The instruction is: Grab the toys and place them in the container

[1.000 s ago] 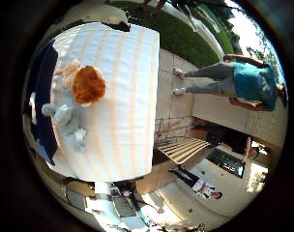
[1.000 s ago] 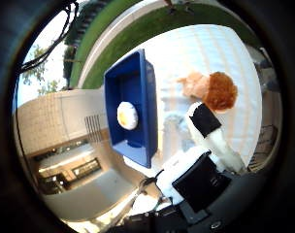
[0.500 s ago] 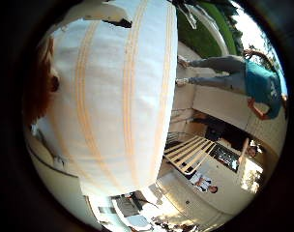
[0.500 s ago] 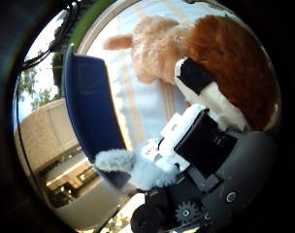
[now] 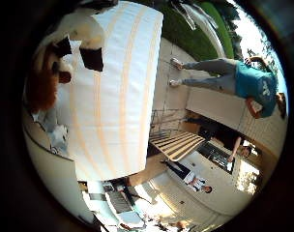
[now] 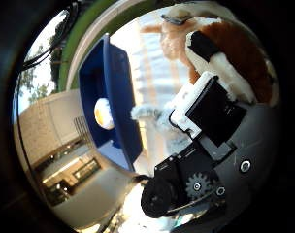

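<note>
The hand (image 6: 210, 111) sits right on the lion (image 6: 244, 58), fingers curled against its mane to grip the toy on the striped table (image 5: 118, 96), with the bin (image 6: 108, 97) waiting just beside, ball (image 6: 103, 112) inside.

White orange-striped tablecloth (image 5: 118, 96); paved ground (image 5: 176, 96); grass (image 5: 185, 34).

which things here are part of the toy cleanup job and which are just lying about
Part of the job:
- orange-maned stuffed lion, close to the palm
- grey fuzzy toy on the cloth beside the bin
- blue bin, the container
- round yellow-and-white toy already inside the bin
- hand

Just lying about:
- striped tablecloth
- slatted bench on the paving
</note>
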